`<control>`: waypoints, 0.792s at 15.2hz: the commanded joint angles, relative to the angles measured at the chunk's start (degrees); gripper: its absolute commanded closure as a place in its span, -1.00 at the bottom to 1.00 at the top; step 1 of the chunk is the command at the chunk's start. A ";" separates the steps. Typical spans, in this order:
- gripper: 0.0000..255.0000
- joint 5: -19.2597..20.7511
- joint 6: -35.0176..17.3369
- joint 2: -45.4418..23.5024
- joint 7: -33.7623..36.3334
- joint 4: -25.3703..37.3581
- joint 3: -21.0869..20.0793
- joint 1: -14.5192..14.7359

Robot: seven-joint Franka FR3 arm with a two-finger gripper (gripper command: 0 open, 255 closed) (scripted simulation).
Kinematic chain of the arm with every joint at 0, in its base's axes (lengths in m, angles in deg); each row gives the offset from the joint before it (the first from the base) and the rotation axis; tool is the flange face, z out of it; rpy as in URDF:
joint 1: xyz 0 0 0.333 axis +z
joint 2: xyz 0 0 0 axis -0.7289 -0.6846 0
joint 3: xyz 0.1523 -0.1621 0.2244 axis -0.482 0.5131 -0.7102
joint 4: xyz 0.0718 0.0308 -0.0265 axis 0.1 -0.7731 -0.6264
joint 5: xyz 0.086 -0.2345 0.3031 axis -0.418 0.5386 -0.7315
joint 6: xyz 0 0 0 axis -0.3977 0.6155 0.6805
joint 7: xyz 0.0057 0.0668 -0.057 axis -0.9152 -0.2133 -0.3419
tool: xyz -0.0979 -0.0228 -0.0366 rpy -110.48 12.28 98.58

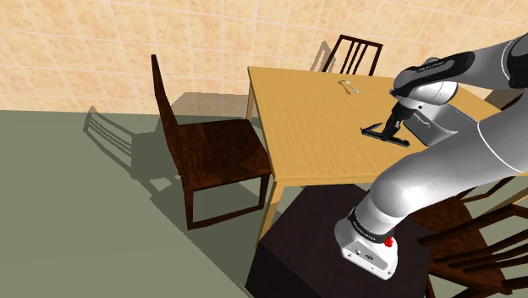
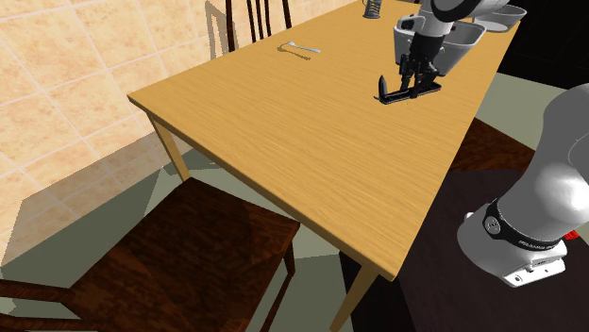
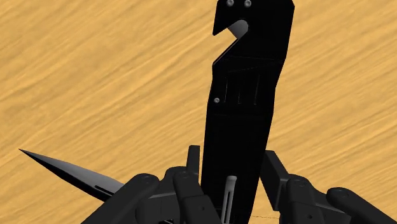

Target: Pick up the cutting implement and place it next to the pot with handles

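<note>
The black gripper [image 1: 394, 118] hangs over the wooden table [image 1: 313, 118], right of centre in the shoulder view, with its two fingers pinched on the handle of a black folding knife [image 1: 385, 134]. In the wrist view the gripper's [image 3: 232, 159] fingers [image 3: 193, 159] press that knife's [image 3: 245, 95] dark handle from either side, the handle running straight out from between them, while the thin pointed blade [image 3: 70, 172] sticks out sideways past one finger over the wood grain. In the second exterior view the gripper [image 2: 413, 74] and knife [image 2: 408, 92] sit in the upper right of the frame, the knife low over the table [image 2: 311, 151]; I cannot tell whether it touches the top. Just beyond them, nearer the top right corner, stands a pale grey pot [image 2: 461, 38]. A small pale utensil [image 2: 299, 48] lies well apart toward the upper middle. A dark wooden chair [image 1: 211, 144] stands at the table's left side in the shoulder view.
</note>
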 commanded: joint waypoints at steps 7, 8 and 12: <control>-1.00 -0.10 -0.15 -0.14 -0.08 -0.01 0.13 0.11; -1.00 -0.10 -0.15 -0.14 -0.08 -0.01 0.13 0.11; -1.00 1.15 4.58 2.82 1.17 2.11 -2.79 -1.74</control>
